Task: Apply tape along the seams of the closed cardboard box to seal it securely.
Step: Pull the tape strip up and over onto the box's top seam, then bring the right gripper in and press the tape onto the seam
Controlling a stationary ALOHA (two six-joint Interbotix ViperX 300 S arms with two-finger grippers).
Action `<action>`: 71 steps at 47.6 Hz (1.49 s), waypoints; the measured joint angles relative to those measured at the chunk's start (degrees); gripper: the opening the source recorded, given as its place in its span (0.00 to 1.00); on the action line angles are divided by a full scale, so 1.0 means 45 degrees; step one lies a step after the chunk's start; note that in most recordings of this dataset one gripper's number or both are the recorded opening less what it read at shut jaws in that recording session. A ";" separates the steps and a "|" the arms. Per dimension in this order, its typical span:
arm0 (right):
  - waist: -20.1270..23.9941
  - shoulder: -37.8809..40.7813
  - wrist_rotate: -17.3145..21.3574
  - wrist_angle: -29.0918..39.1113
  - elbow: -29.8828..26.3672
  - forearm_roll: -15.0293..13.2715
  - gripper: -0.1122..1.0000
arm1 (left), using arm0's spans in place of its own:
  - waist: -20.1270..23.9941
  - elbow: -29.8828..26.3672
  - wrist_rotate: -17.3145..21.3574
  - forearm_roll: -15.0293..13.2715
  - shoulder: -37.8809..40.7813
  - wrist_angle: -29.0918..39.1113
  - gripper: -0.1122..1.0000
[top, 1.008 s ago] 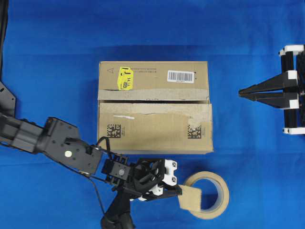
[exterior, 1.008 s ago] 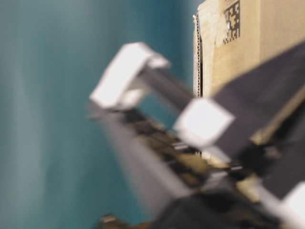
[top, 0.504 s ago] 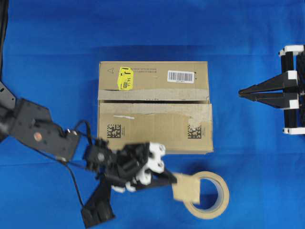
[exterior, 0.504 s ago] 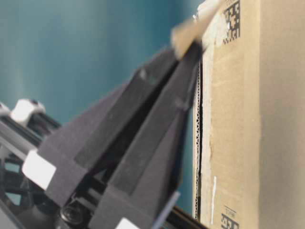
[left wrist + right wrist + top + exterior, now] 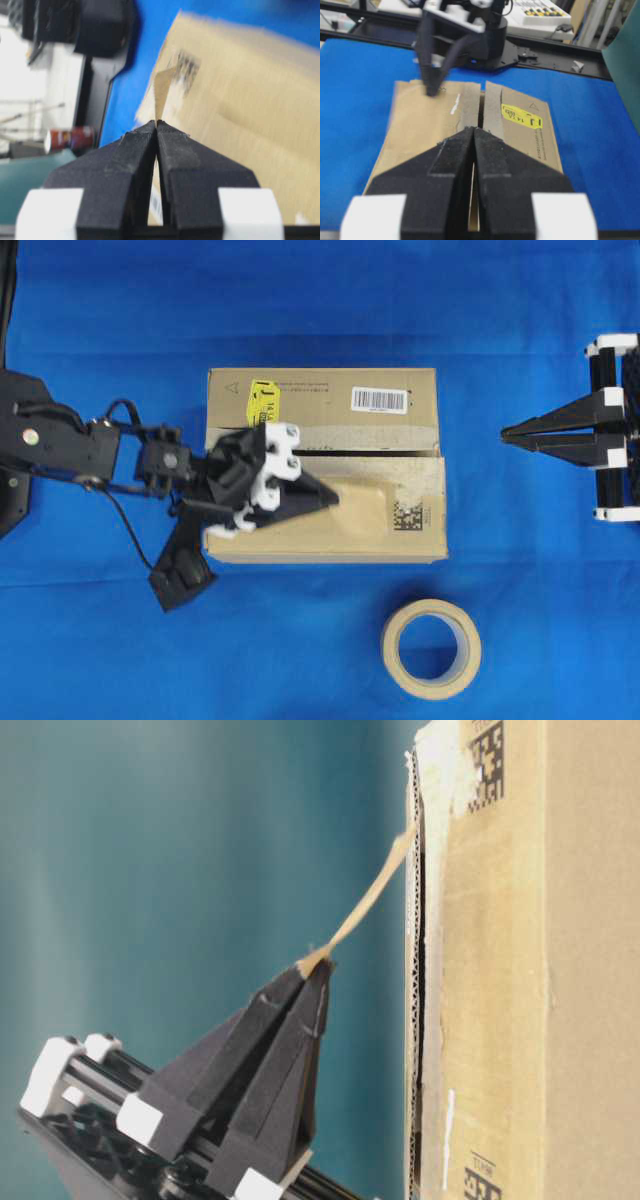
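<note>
left hand (image 5: 335, 499): closed, pinching one end of the tape (image 5: 362, 508), above the box's near flap
tape: tan strip hanging over the near flap, beside the right square code; contact with the box unclear
box (image 5: 325, 466): mid-surface, flaps shut
seam (image 5: 370, 452): dark gap between flaps, uncovered
right hand (image 5: 506, 435): closed, empty, near right edge of surface, well apart from box
tape roll (image 5: 431, 649): flat on the surface, near front edge, right of centre
</note>
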 measured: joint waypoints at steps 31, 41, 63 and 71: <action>0.0000 0.0313 0.0000 0.0000 0.0020 0.0000 0.09 | 0.1367 0.0137 0.0098 -0.0020 -0.0137 0.1602 0.10; 0.0000 0.0391 -0.0020 0.0000 0.0020 0.0000 0.09 | 0.1602 0.0176 0.0117 -0.0020 -0.0137 0.2461 0.10; 0.0000 0.1035 0.0000 -0.0371 0.0000 0.0000 0.09 | 0.1563 0.0547 0.0293 -0.0039 -0.0039 0.2715 0.10; -0.0020 0.1875 -0.0020 -0.0977 -0.0352 0.0137 0.09 | 0.1602 0.0664 0.0234 -0.0020 -0.0039 0.2734 0.10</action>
